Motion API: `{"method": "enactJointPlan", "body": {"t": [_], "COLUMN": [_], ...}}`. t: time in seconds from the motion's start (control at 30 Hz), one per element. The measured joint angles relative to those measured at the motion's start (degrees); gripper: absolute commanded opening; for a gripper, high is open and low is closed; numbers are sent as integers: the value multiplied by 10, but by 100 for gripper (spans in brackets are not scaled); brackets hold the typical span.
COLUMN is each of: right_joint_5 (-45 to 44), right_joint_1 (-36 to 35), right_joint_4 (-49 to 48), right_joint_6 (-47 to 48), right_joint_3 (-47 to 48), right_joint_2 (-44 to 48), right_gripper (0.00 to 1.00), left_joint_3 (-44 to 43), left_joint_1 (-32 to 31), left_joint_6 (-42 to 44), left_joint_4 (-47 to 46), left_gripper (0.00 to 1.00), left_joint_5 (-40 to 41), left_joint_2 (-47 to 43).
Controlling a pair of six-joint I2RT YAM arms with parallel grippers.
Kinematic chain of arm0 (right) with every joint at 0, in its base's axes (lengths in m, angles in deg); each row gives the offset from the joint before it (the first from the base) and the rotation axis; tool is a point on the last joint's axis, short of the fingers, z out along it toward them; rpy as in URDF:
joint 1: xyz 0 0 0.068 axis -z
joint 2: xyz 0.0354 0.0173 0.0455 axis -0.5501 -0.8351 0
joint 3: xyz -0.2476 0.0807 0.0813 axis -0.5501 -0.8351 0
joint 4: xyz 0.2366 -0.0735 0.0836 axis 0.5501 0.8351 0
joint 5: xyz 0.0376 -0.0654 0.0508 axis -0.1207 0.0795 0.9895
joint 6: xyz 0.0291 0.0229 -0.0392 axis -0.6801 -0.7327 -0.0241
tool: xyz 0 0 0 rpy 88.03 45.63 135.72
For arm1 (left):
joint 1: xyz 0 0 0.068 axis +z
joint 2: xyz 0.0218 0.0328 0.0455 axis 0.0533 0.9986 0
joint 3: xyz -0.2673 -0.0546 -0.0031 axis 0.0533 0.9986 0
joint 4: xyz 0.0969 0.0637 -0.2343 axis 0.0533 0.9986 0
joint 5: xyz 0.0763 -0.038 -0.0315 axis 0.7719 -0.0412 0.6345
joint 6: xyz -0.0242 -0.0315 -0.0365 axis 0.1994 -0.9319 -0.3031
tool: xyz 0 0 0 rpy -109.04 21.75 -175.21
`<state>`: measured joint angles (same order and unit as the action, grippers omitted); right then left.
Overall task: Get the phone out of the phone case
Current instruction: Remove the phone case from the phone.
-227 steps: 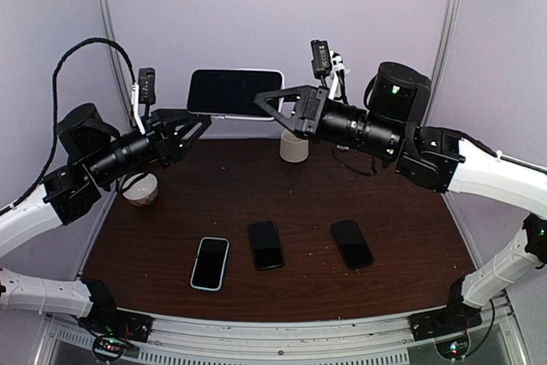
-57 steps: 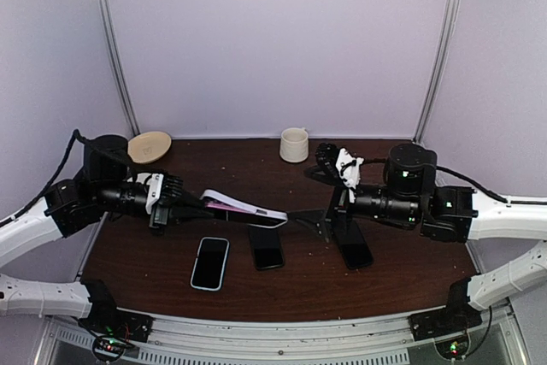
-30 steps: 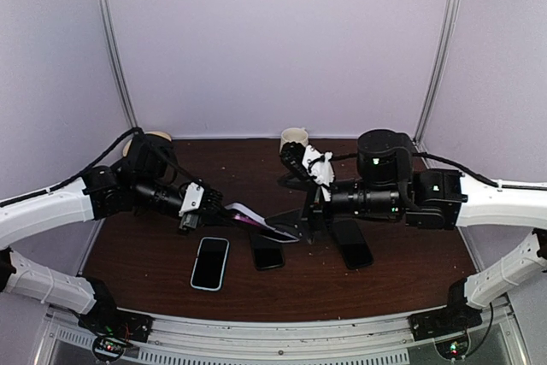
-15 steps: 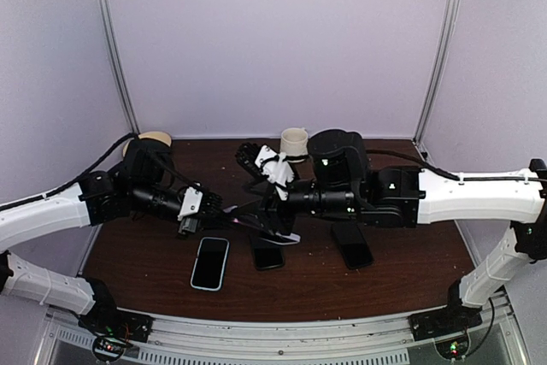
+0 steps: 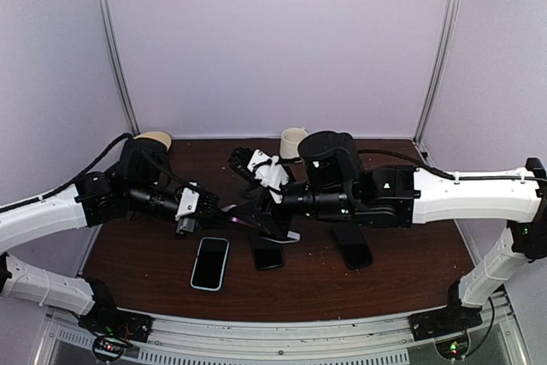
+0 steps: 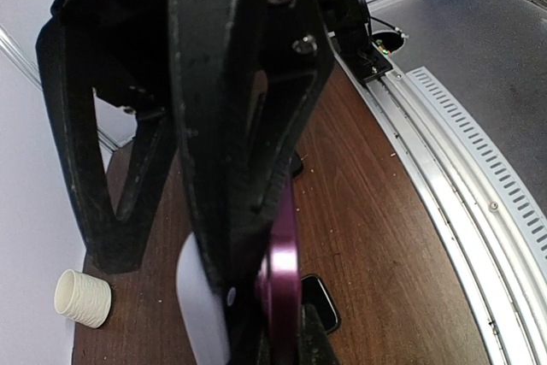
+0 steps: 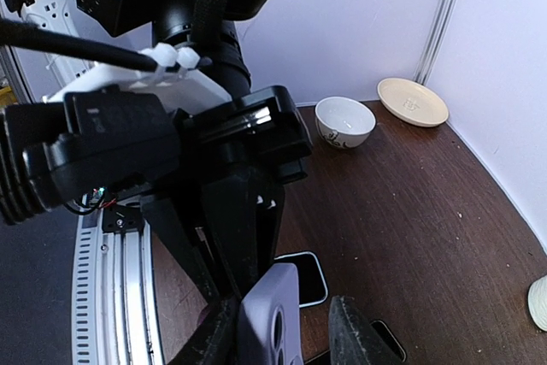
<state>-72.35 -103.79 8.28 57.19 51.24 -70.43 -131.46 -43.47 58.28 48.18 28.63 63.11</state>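
Surface: dark brown wooden table (image 5: 299,297), with a ribbed metal rail (image 5: 299,332) along its near edge. Room: pale lilac walls (image 5: 273,40) and a metal post (image 5: 114,49) in each far corner.

Lying flat on the near half of the table are three loose handsets. A light-rimmed handset (image 5: 210,262) is on the left. A dark handset (image 5: 268,255) is in the middle, partly under the arms, and another dark one (image 5: 352,247) is on the right.

Far edge: a pale cup (image 5: 291,139) sits at centre and a tan plate (image 5: 152,137) in the left corner. A white bowl (image 7: 344,120) sits near the plate.

The phone case (image 7: 272,322), lilac with a camera cut-out, is held in the air above the middle of the table, between the two arms. The phone inside cannot be told apart from the case at these angles.

Left gripper (image 5: 198,211): fingers clamped on the left end of the case.

Right gripper (image 7: 286,337): fingers apart, one on each side of the case's other end. A gap shows beside one finger.
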Motion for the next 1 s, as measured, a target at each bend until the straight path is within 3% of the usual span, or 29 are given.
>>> {"method": "enactJointPlan", "body": {"t": [1.0], "right_joint_5": [-9], "right_joint_1": [-10], "right_joint_4": [49], "right_joint_6": [42], "right_joint_3": [9], "right_joint_2": [-7], "right_gripper": [13], "left_joint_3": [9], "left_joint_1": [0], "left_joint_6": [0], "left_joint_4": [14], "left_gripper": [0], "left_joint_5": [15], "left_joint_2": [-11]}}
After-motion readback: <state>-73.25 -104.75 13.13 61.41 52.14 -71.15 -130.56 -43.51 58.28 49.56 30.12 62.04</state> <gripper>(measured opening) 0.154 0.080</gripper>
